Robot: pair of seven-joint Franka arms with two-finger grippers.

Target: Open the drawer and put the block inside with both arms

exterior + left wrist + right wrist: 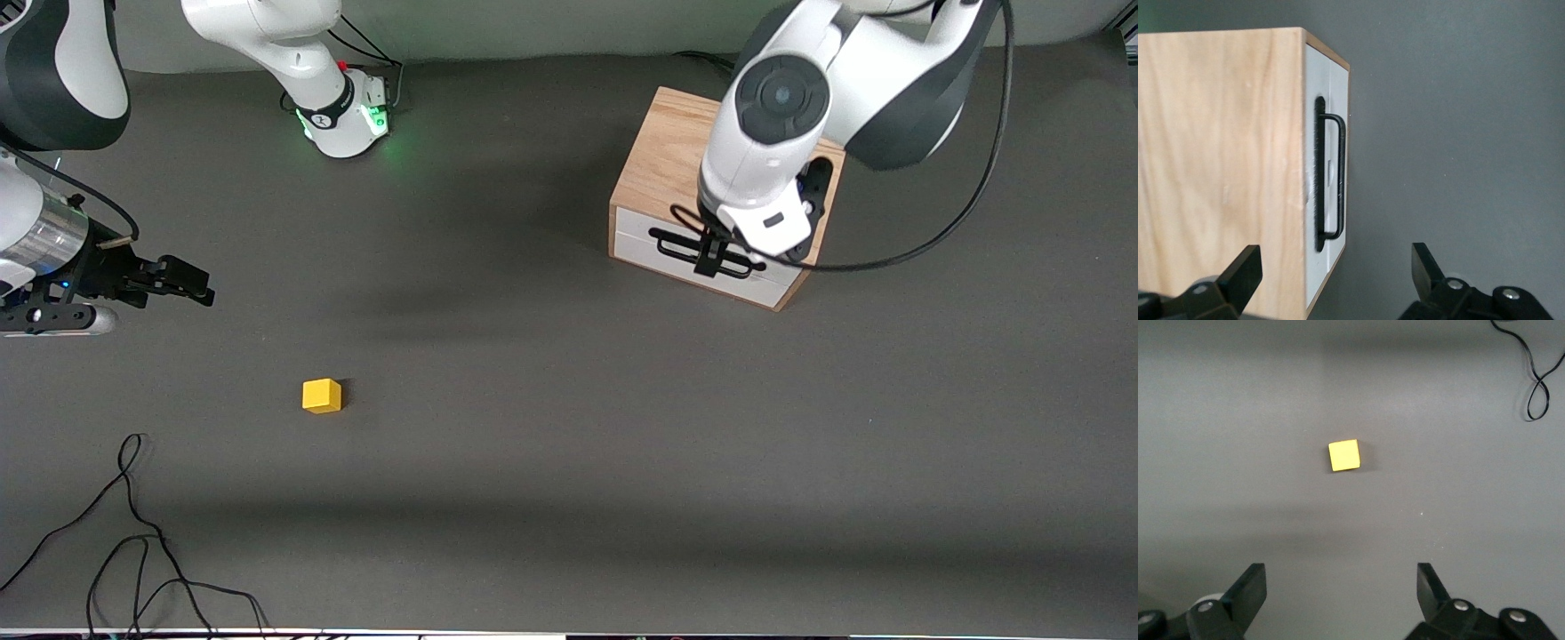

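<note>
We have the left gripper (722, 258) high above the drawer (711, 258) front, over the black handle (702, 252), w/ its fingers (1241, 273) spread wide, gripping nothing. The drawer looks fully shut, its white panel flush in the oak cabinet (671, 147) at the left arm's end of the table (569, 498). In the left wrist view the handle (1331, 177) is a long bar running along the panel, and it sits between the lines of the two fingers but ahead of the tips, so we judge the coming move as: ease in until the bar lies betw. them, clamp across its short thickness, then pull straight out from the cabinet face. The fingers seem to straddle the bar crosswise, which suits that. The block (322, 396) rests on bare table toward the right arm's end, well apart from the cabinet and nearer the front cam. The right gripper (178, 280) hangs over the table near that end, fingers (1248, 590) parted and empty; the block (1344, 455) lies ahead of them, roughly centred betw. them. The right arm is clearly nearer the block. A loose cable (133, 533) lies near the table's front edge.
</note>
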